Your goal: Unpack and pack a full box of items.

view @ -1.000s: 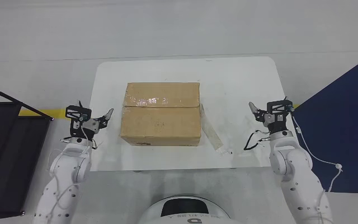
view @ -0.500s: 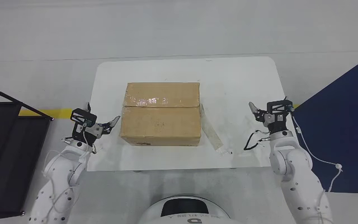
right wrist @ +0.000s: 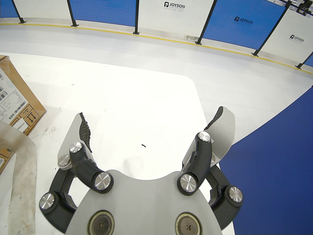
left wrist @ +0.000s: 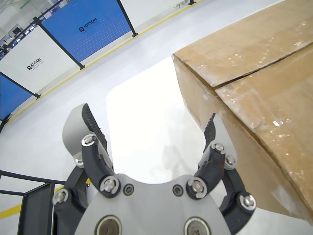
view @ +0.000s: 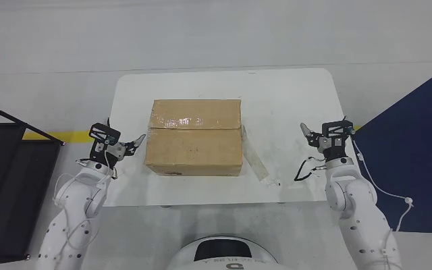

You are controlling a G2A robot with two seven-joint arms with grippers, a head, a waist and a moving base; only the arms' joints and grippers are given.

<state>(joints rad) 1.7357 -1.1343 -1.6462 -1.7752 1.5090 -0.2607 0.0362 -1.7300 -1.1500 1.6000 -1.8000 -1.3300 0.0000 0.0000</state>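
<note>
the left gripper (view: pixel 127 143), fingers spread, has edged in toward the box (view: pixel 194 138) — now just beside its left side. the right gripper (view: pixel 325 129), also spread, hasn't moved at the table's (view: pixel 290 101) right edge. the box sits closed mid-table, a tape strip (view: pixel 255 156) alongside.

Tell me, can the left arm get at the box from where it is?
Probably yes: the left gripper is open and close beside the end of the box, with only bare table between them.
</note>
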